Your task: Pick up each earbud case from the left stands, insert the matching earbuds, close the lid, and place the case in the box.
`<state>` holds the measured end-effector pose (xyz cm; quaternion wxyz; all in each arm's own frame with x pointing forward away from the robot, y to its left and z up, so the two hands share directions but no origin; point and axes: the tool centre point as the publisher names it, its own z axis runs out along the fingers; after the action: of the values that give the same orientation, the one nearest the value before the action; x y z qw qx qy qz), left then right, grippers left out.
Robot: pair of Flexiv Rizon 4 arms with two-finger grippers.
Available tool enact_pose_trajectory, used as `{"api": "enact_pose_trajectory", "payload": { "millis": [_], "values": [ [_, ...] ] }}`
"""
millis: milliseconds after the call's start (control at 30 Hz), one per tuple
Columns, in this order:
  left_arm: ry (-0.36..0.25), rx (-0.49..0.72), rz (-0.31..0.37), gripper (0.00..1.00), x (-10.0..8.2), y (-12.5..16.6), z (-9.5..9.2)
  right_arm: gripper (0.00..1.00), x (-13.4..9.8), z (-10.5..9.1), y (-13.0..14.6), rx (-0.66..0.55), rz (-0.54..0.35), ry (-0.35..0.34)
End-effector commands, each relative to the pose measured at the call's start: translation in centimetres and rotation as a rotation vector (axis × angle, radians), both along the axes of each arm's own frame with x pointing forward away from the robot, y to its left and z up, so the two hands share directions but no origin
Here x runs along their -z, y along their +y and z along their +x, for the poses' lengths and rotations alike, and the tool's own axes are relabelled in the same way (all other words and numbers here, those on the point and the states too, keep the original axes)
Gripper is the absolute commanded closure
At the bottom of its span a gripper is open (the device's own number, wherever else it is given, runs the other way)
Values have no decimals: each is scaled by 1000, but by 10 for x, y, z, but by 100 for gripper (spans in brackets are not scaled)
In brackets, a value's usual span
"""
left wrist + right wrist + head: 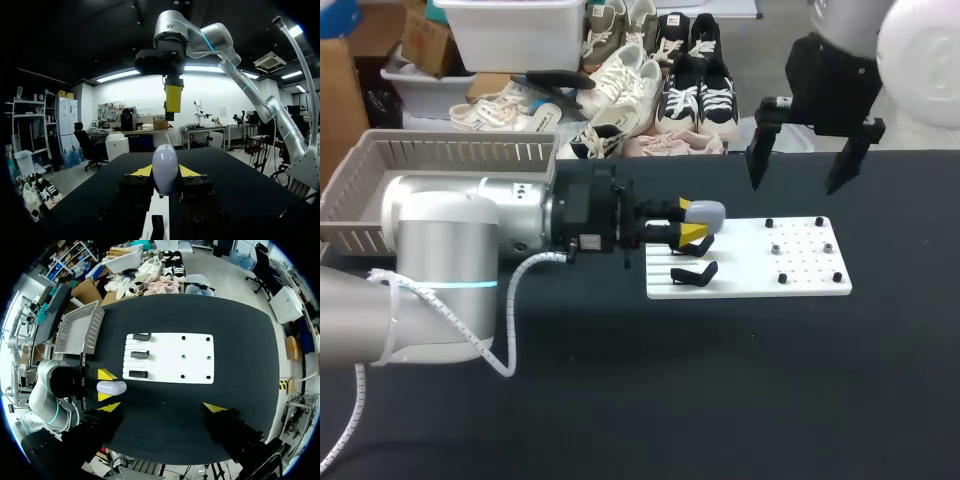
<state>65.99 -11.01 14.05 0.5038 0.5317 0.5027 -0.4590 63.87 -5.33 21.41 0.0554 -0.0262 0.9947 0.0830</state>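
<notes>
While the left arm (pixel 470 250) lies low across the black table (pixel 720 400) in the head view, its gripper (pixel 690 221) grips a pale grey earbud case (pixel 708 211), with one yellow-tipped finger on each side of it. The case is held off the surface at the end of the white board (pixel 800 285) where the stands are. Two black stands show on the board just beside the gripper, and small black pegs dot the board's other half. A grey slatted basket (pixel 430 155) sits behind the left arm at the table's far corner. The right gripper (pixel 801 186) hangs above the far edge of the table, past the board. Its dark fingers are spread wide with nothing between them.

In the left wrist view, the case (pixel 165 170) stands upright between the two yellow tips of the left gripper (pixel 165 175), which press on it from both sides. It is a smooth, rounded shell. Ahead of it and higher up is the right arm (pixel 200 40), with one of its yellow fingertips (pixel 173 98) pointing down.

In the right wrist view, the right gripper (pixel 162 408) looks down from high over the table, its fingers far apart and holding nothing. Below it lies the board (pixel 172 365), with three black stands (pixel 139 354) in a row along one end. Beside that end, the left gripper (pixel 106 386) holds the case (pixel 112 387). From here the case shows against the black table surface, close to the nearest stand but apart from it. The basket (pixel 75 330) lies beyond the left arm (pixel 52 390), well apart from the case.
</notes>
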Motion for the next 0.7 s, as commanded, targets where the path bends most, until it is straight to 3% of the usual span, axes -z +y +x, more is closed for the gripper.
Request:
{"api": "enact_pose_trajectory", "payload": {
  "millis": [33, 267, 433, 600, 700],
  "values": [
    [-13, -105, 57, 100, -23, 44, -9, 0, 2, -7, -2, 22, 7, -113],
    [-21, -290, 129, 100, -39, 99, 32, 0, 2, -7, -2, 22, 7, -113],
    [7, -422, 171, 100, -46, 136, 64, 0, 2, -7, -2, 22, 7, -113],
    [45, -531, 262, 100, -43, 178, 94, 0, 2, -7, -2, 22, 7, -113],
    [82, -595, 282, 100, -36, 205, 110, 0, 2, -7, -2, 22, 7, -113]
  ]
}}
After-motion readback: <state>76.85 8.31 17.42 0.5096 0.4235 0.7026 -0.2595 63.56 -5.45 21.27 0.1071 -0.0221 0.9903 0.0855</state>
